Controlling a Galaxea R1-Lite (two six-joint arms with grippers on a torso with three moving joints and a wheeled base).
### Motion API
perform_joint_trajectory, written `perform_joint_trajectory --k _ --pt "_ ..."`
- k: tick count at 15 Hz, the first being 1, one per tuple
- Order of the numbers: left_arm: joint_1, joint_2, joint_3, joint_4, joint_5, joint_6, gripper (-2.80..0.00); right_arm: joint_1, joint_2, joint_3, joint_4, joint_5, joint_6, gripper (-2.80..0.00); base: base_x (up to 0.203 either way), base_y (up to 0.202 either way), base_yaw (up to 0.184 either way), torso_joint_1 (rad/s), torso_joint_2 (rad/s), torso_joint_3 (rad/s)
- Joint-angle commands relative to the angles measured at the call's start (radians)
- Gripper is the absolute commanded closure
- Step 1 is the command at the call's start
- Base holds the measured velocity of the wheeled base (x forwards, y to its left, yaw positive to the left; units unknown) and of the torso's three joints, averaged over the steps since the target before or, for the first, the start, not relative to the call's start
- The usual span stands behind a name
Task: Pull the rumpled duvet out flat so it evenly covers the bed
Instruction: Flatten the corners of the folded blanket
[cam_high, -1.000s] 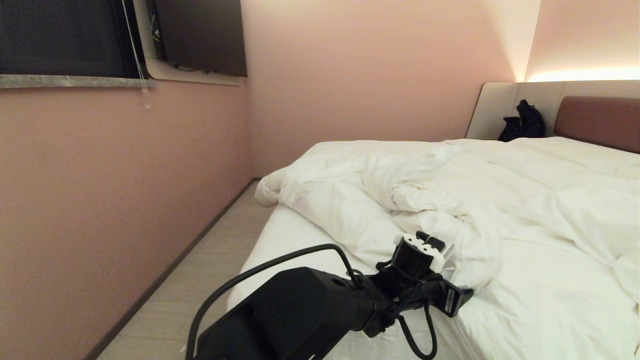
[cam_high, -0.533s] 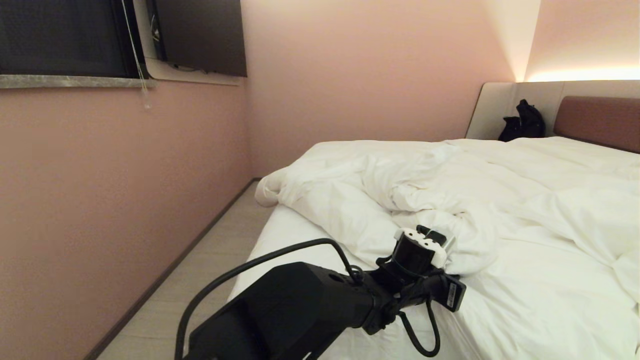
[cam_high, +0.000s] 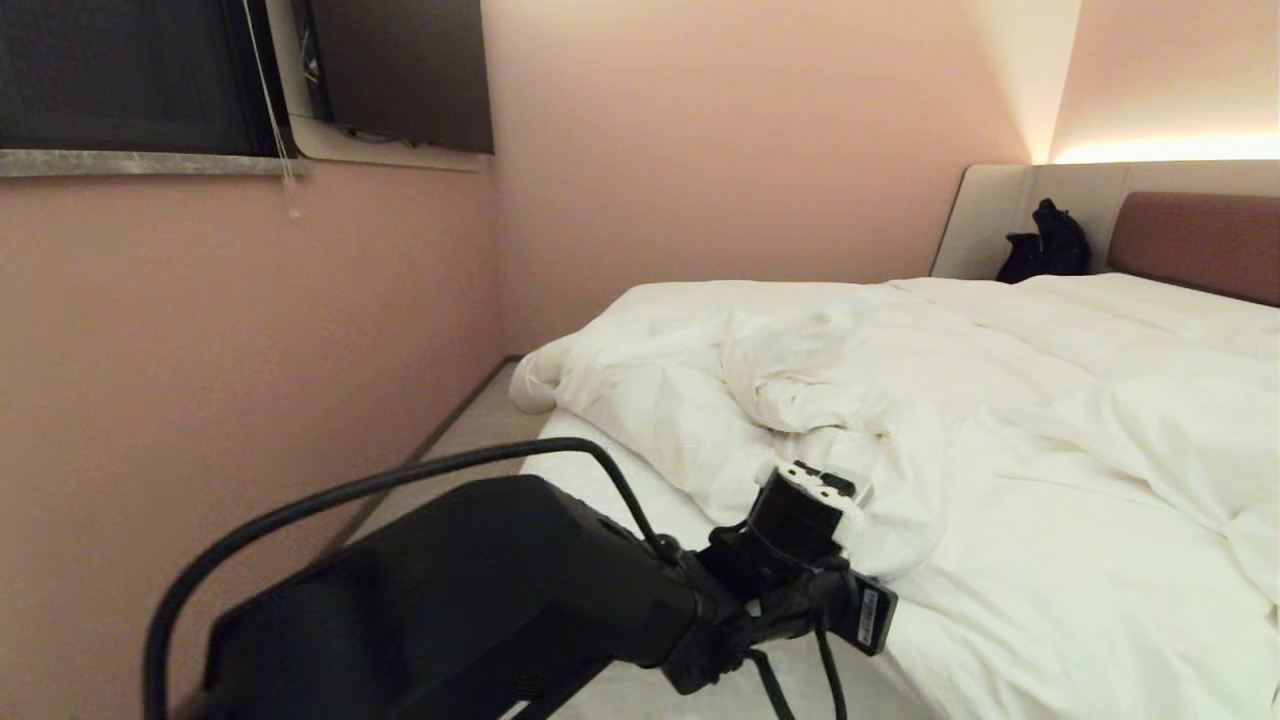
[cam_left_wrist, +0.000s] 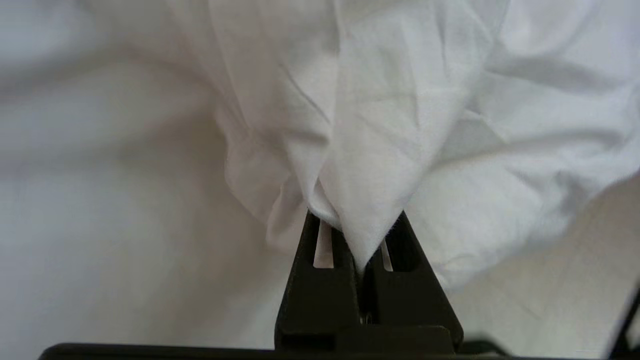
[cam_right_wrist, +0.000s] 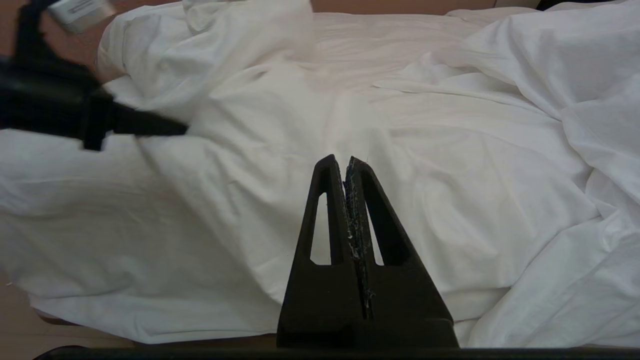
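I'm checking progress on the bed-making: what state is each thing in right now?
duvet: rumpled, bunched toward the far side, a fold pinched in the left gripper.
bed: near part of the sheet uncovered.
left gripper: shut on the duvet.
right gripper: shut, empty, clear of the bedding.

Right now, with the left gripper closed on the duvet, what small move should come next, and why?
Probably draw the left gripper back toward the foot of the bed. It is shut on a fold of the duvet, which lies bunched with bare sheet beside it.
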Motion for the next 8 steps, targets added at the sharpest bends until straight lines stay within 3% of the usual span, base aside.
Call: perform_joint_trajectory --k 1,4,6,8 --pt "-0.005 -0.148 0.179 -0.003 -0.001 -0.011 0.00 0.000 0.001 0.000 0.000 0.000 0.000 0.00 0.000 0.000 0.000 0.000 0.00 0.000" --pt "-0.031 -0.364 0.519 -0.008 -0.002 -0.033 0.00 0.000 0.001 0.000 0.000 -0.001 0.000 0.00 0.000 0.000 0.000 0.000 0.00 0.000" --pt "-0.063 -0.451 0.657 -0.011 -0.003 -0.041 0.00 0.000 0.001 0.000 0.000 -0.001 0.000 0.00 0.000 0.000 0.000 0.000 0.00 0.000" --pt "-0.158 -0.493 0.763 -0.011 -0.002 -0.047 0.00 0.000 0.001 0.000 0.000 -0.001 0.000 0.00 0.000 0.000 0.000 0.000 0.00 0.000"
